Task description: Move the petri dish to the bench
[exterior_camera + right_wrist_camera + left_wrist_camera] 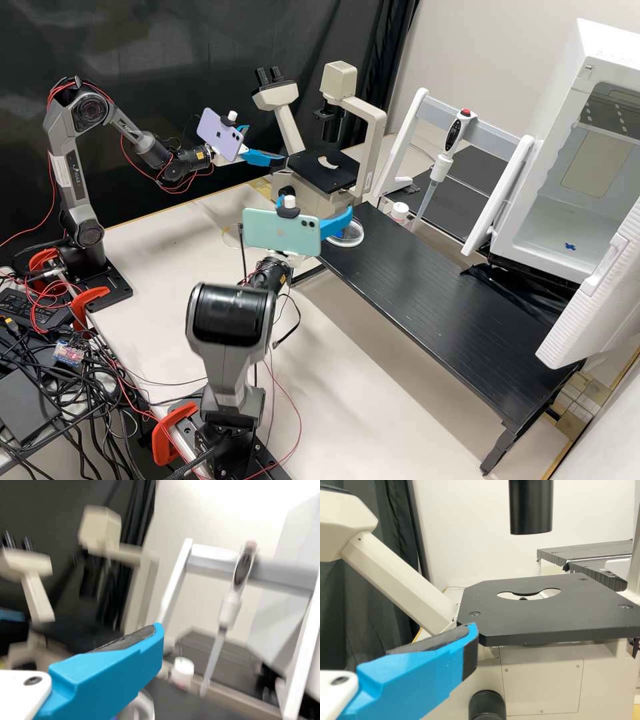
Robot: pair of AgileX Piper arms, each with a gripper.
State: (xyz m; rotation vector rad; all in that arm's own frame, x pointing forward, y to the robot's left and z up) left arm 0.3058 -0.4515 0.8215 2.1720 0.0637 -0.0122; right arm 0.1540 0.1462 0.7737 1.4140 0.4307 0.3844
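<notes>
The petri dish (pixel 354 241) lies on the black bench (pixel 427 287), at the end near the microscope stage (pixel 323 172), with a small blue piece (pixel 341 233) at it; the right claw (pixel 314 205) is just above and beside it, its two fingers standing apart with a gap between them, and the dish seems to sit outside that gap, under one finger, rather than gripped; whether that finger touches the rim I cannot tell. The left claw (pixel 266 143) hangs by the stage with its fingers apart too and has, as I judge it, no part in this step. Since the dish looks set down, the careful thing now is probably to clear it: lift the right claw straight up first and only then draw it back, as a sideways sweep could catch the rim and push the dish towards the bench's edge; leave the fingers spread until they are well above it, and let the wrist turn only after that. If the dish needs shifting farther in, come down level over it, bring one finger to each side of the wall, and squeeze lightly; such a dish is likely thin and slick, and would tilt or skid under an uneven pinch; swing wide of the pipette (pixel 437 168) and the white-capped bottle (pixel 400 211) beyond.
</notes>
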